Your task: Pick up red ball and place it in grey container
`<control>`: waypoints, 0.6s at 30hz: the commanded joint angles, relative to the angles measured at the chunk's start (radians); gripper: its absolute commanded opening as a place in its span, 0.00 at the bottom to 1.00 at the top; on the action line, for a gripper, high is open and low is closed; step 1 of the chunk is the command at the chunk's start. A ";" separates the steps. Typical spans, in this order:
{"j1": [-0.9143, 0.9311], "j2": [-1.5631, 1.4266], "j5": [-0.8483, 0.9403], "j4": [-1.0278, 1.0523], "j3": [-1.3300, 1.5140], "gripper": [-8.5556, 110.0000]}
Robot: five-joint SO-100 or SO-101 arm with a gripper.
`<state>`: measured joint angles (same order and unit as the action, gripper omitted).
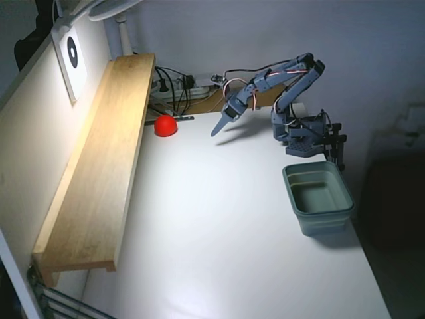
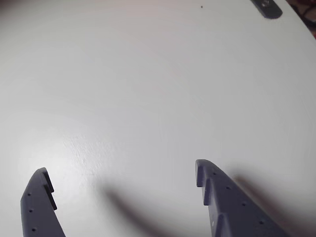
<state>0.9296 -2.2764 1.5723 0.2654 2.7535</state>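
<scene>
The red ball (image 1: 165, 125) lies on the white table near the back, next to the wooden shelf. The grey container (image 1: 318, 197) stands at the right side of the table, empty. My gripper (image 1: 219, 127) hangs above the table to the right of the ball, apart from it. In the wrist view the gripper (image 2: 121, 173) is open and empty, with only white table between its two fingers. The ball and container do not show in the wrist view.
A long wooden shelf (image 1: 99, 166) runs along the left wall. Cables and a power strip (image 1: 176, 86) lie at the back behind the ball. The arm's base (image 1: 305, 136) is clamped at the back right, just behind the container.
</scene>
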 commanded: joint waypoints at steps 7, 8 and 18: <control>0.000 0.090 -0.002 -0.183 0.049 0.39; 0.000 0.090 -0.002 -0.183 0.049 0.39; -0.035 0.090 -0.002 -0.183 0.049 0.39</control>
<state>0.8989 -2.1829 1.5739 0.0844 2.7949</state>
